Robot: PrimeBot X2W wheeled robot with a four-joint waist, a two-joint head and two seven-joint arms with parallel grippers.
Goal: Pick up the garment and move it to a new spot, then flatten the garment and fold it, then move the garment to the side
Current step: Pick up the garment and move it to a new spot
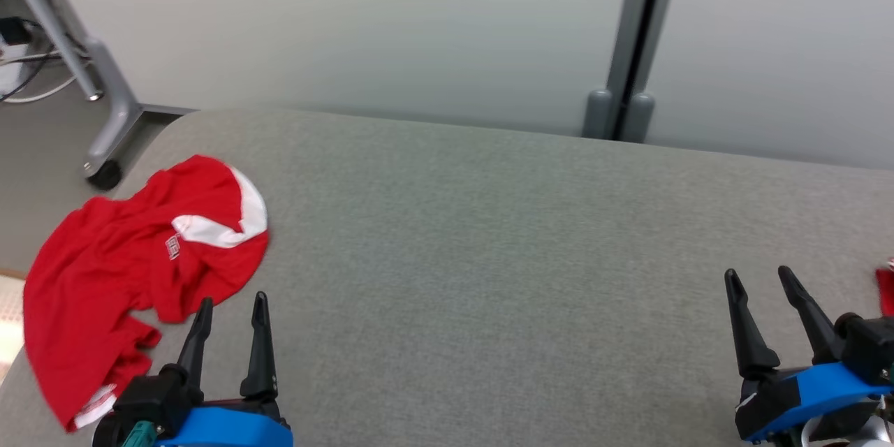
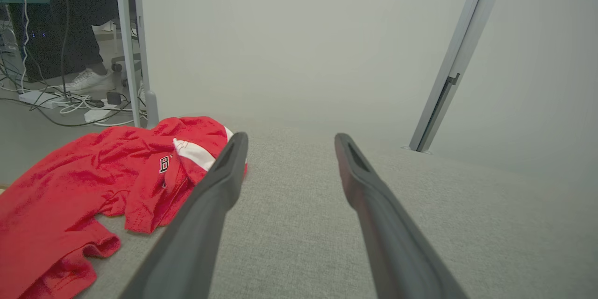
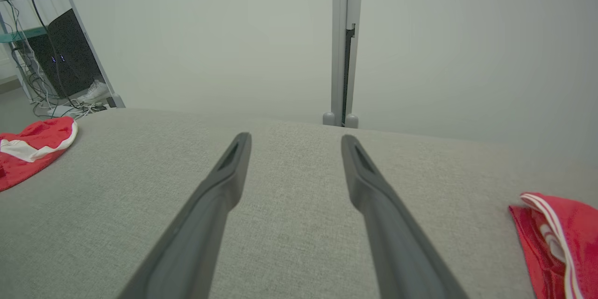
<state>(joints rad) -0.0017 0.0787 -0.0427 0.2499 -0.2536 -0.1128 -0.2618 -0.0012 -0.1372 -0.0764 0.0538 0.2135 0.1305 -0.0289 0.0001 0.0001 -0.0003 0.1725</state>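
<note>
From the head view, the red garment lies crumpled at the left end of the grey fabric-covered table. A white band curls across its upper part, and its lower hem lies on the table. The left gripper sits at the table's near edge, just beside the garment, with its two dark fingers spread and nothing between them. The right gripper is at the table's near right, also with its fingers apart and empty. A bit of another red cloth shows at the table's right edge. A grey post stands behind the table's far edge.

In the left wrist view, the left gripper points across the table's top with its jaws wide. The garment is bunched toward the table's left end, with dark lettering on one fold. The nearer finger does not touch it. Beyond the table, a white shoe rests among cables on the floor.

In the right wrist view, the right gripper is held open over the table's bare middle — well apart from the garment at the table's far left. The red cloth, white-striped, lies at the table's right.
</note>
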